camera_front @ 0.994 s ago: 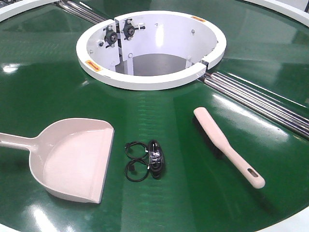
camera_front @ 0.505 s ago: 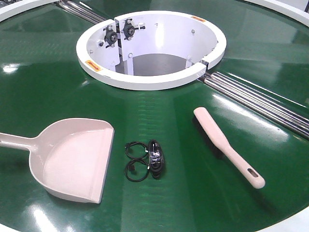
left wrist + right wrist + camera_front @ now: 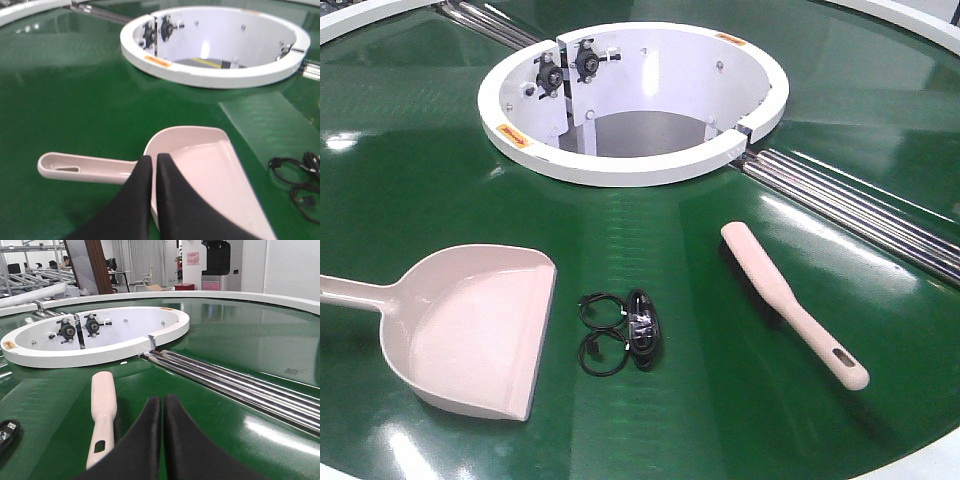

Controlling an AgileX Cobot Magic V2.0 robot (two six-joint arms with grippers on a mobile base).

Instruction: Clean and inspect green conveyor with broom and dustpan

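Conveyor (image 3: 420,170): green, fills the front view and carries everything else. A white ring (image 3: 620,165) stands at upper centre.

Dustpan (image 3: 480,330): lower left, lying flat. Its long axis runs roughly left-right, with the handle going off the left edge and the lip facing right. Left fingers (image 3: 145,167): pressed together and empty. In the wrist view their tips overlap the spot where handle meets pan; height above it cannot be told. This arm is the nearer one.

Broom (image 3: 780,295): lower right, lying on a diagonal, head at upper left and slotted handle at lower right. Right fingers (image 3: 152,407): together and empty, with the handle just to their left.

Cable bundle (image 3: 625,332): black, between the dustpan and the broom, touching neither.
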